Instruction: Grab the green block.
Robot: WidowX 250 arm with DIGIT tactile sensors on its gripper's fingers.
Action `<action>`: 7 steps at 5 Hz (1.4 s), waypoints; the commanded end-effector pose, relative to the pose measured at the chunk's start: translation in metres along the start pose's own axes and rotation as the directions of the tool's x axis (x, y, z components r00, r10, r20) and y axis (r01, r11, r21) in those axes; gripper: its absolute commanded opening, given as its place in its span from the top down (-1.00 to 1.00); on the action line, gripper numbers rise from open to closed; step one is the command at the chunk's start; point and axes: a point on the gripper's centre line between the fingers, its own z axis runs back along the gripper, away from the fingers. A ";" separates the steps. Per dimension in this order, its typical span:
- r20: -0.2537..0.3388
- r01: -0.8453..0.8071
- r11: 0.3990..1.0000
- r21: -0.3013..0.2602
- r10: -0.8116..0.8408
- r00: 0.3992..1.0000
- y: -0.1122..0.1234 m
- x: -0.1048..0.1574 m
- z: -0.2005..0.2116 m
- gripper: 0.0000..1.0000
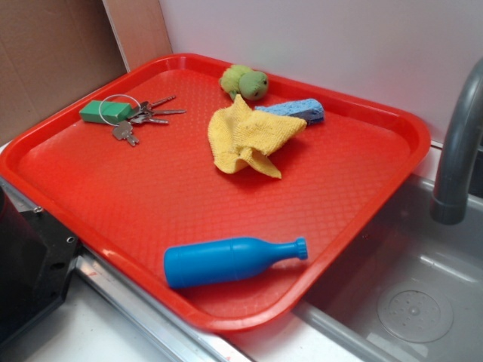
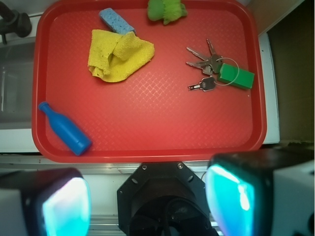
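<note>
Exterior view: scene seen from the sink side, items listed largest first.
Tray [image 1: 362,219]: red, textured, lying across the counter edge and partly over the sink; it holds every loose item.
Sink [image 1: 423,302]: grey basin at right, with a grey faucet [image 1: 460,143] rising at the far right.
Gripper [image 2: 147,196]: seen only in the wrist view, at the tray's near edge. Two pads [image 2: 66,204] stand wide apart with nothing between them. Judged as a starting pose, hovering high and well apart from every item.
Bottle [image 1: 226,260]: blue, lying on its side near the tray's near edge, neck pointing right. Well apart from the target, so no obstacle.
Cloth [image 1: 249,136]: yellow, crumpled, mid-tray toward the far side, its far edge overlapping the sponge.
Sponge [image 1: 298,109]: blue, flat, partly under the cloth.
Plush [image 1: 245,81]: yellow-green, rounded, at the far rim. Similar in colour to the target but not it.
Keys [image 1: 147,117]: silver, fanned out on a wire ring, touching the block on its right side.
Block [image 1: 107,111]: green, flat, rectangular, by the middle of the tray's left edge; in the wrist view it appears at upper right [image 2: 236,76]. The wire ring lies over it, so the keys are probably tied to it and would be dragged along.
Next move, as a judgement: travel to the middle of the left edge, align the jaws across the block's short side, and descend clear of the keys.
</note>
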 end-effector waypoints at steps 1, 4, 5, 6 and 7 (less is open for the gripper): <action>0.000 0.000 1.000 0.000 0.000 1.000 0.000 0.000 0.000 -1.00; -0.092 0.557 0.828 -0.062 -0.561 0.823 0.094 0.094 -0.092 -1.00; -0.195 0.750 0.661 -0.036 -0.740 0.643 0.117 0.098 -0.124 -1.00; -0.249 0.842 0.535 0.071 -0.808 0.534 0.137 0.093 -0.143 -1.00; -0.229 0.841 0.522 0.140 -0.810 0.541 0.152 0.093 -0.160 -1.00</action>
